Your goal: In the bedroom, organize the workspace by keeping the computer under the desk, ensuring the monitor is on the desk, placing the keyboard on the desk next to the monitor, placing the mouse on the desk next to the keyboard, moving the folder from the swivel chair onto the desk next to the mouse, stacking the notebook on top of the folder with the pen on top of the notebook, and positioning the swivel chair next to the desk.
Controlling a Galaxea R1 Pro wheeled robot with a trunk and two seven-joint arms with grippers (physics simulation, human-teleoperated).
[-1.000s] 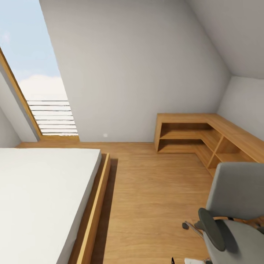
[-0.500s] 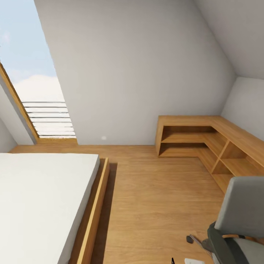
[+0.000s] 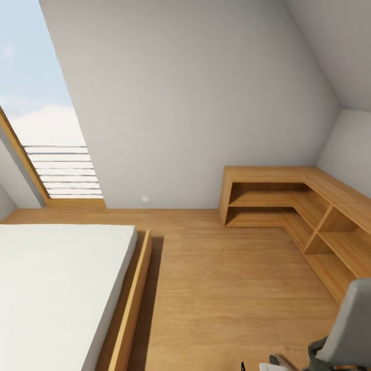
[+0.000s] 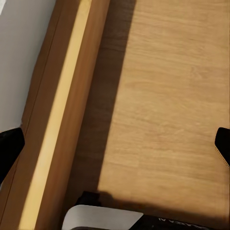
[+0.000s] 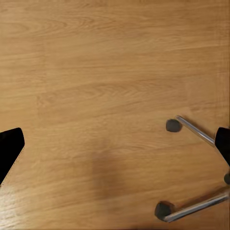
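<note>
The swivel chair [image 3: 346, 330] stands at the head view's lower right on the wood floor [image 3: 232, 288], near the corner shelf [image 3: 309, 206]. Left gripper [image 4: 117, 143] and right gripper [image 5: 117, 143] both spread wide, empty. Lettering on the robot's body is too blurred to read.

White bed [image 3: 56, 288] at left; wooden corner shelf [image 3: 288, 206] right; swivel chair [image 3: 348, 330] bottom-right corner.

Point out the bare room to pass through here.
Bare wood floor runs between the bed and the corner shelving. It tightens by the swivel chair, whose chrome legs and castors spread over the floor.
</note>
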